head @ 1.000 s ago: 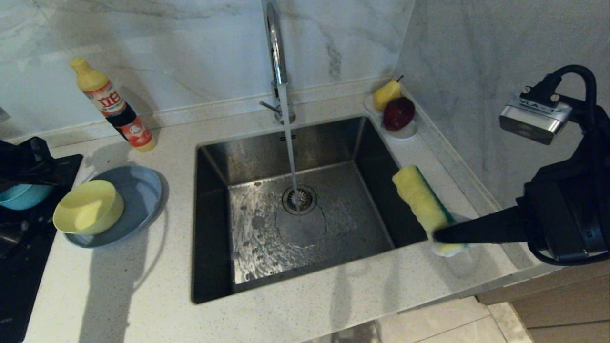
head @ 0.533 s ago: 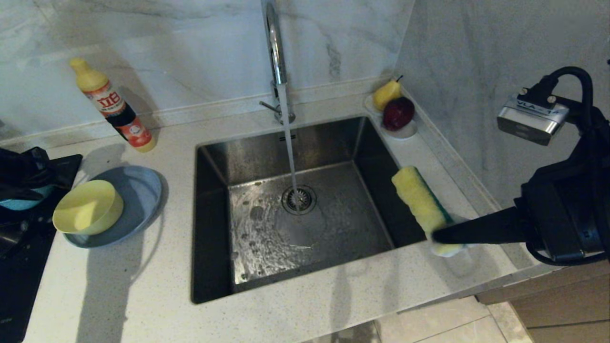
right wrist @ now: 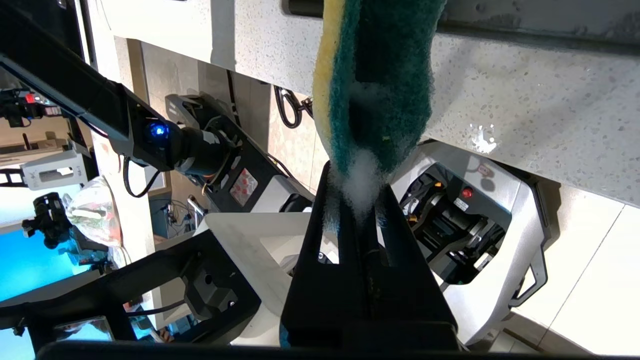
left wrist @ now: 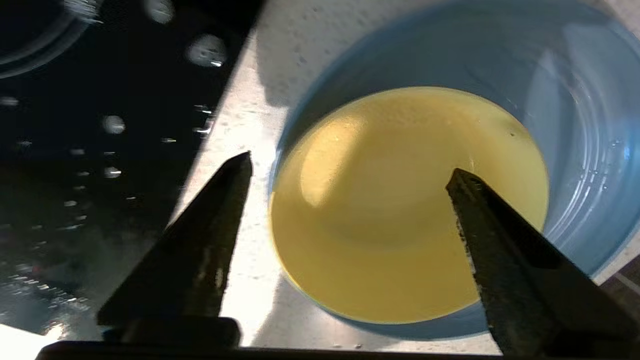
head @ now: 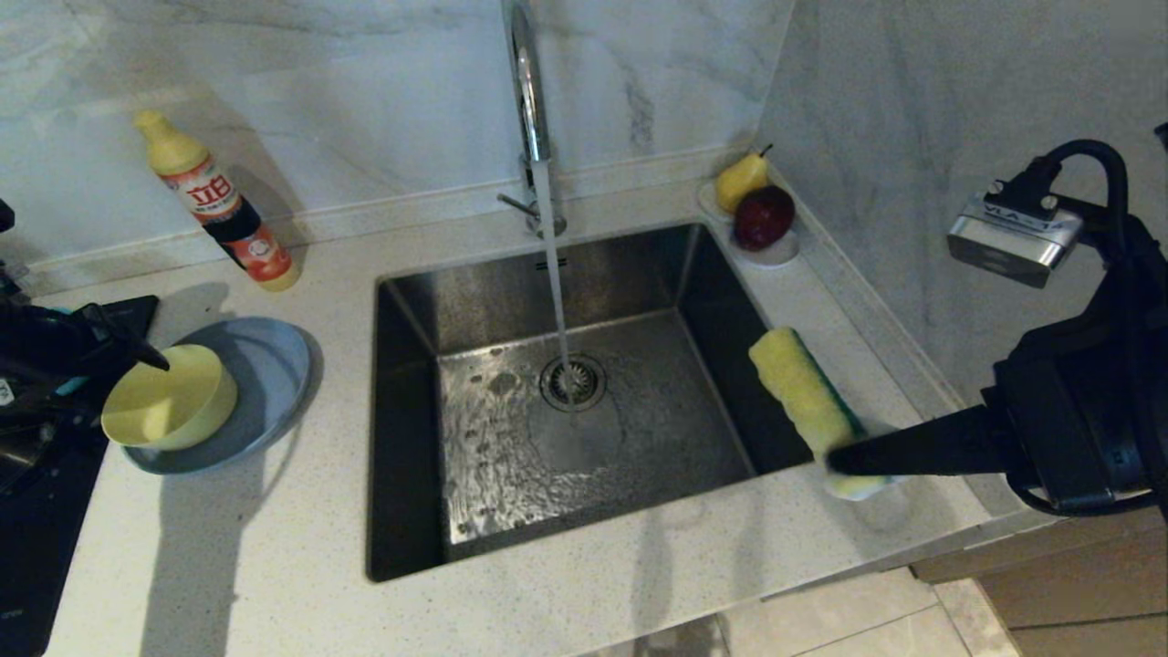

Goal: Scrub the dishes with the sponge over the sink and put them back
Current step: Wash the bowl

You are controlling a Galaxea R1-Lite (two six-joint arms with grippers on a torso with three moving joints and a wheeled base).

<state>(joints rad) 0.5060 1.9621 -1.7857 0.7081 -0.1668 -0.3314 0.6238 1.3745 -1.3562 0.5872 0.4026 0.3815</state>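
Note:
A yellow bowl (head: 169, 397) (left wrist: 400, 210) sits in the grey-blue plate (head: 269, 360) (left wrist: 575, 100) on the counter left of the sink (head: 401, 438). My left gripper (head: 137, 351) (left wrist: 350, 164) hangs open just above that bowl; one finger is over the counter, the other over the bowl's inside. The teal bowl is almost wholly hidden behind my left arm. At the sink's right rim my right gripper (head: 835, 456) (right wrist: 357, 185) is shut on the lower end of the sponge (head: 803, 388) (right wrist: 380, 75), which sticks up, yellow foam towards the basin.
Water runs from the chrome tap (head: 525, 82) onto the drain (head: 572, 381). A dish-soap bottle (head: 214, 201) leans at the back left. A white saucer (head: 776, 251) with fruit sits at the back right corner. A black cooktop (head: 36, 511) lies at the far left.
My left gripper has let go of the teal bowl over the cooktop, opened wide and moved right over the yellow bowl. The right arm with the sponge has stayed put.

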